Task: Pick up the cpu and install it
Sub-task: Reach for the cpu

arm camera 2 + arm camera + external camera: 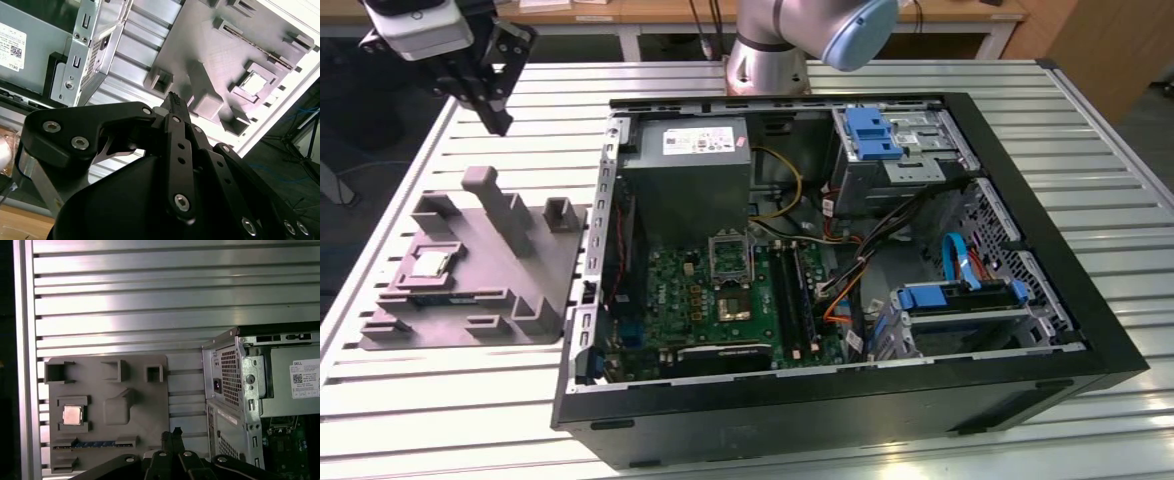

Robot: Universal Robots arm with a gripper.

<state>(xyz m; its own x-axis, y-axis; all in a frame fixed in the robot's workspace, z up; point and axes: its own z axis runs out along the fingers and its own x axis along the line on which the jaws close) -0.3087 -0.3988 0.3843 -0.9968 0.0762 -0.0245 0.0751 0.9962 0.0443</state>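
The cpu [430,263] is a small silvery square lying flat in a pocket of the grey plastic tray [520,300], at the exterior view's left; both wrist views show the cpu [72,415] [255,82] in that pocket. My gripper [496,122] hangs high over the table behind the tray, well apart from the cpu. Its black fingers come together at the tips, shut with nothing held, as the first wrist view of the gripper [171,436] also shows. The motherboard's socket [728,288] sits inside the open computer case.
The open black computer case [1067,330] fills the table's middle and the exterior view's right, with a power supply [687,170], drive cages and cables inside. Upright posts [500,205] rise from the tray. The slatted metal table [440,410] surrounds both.
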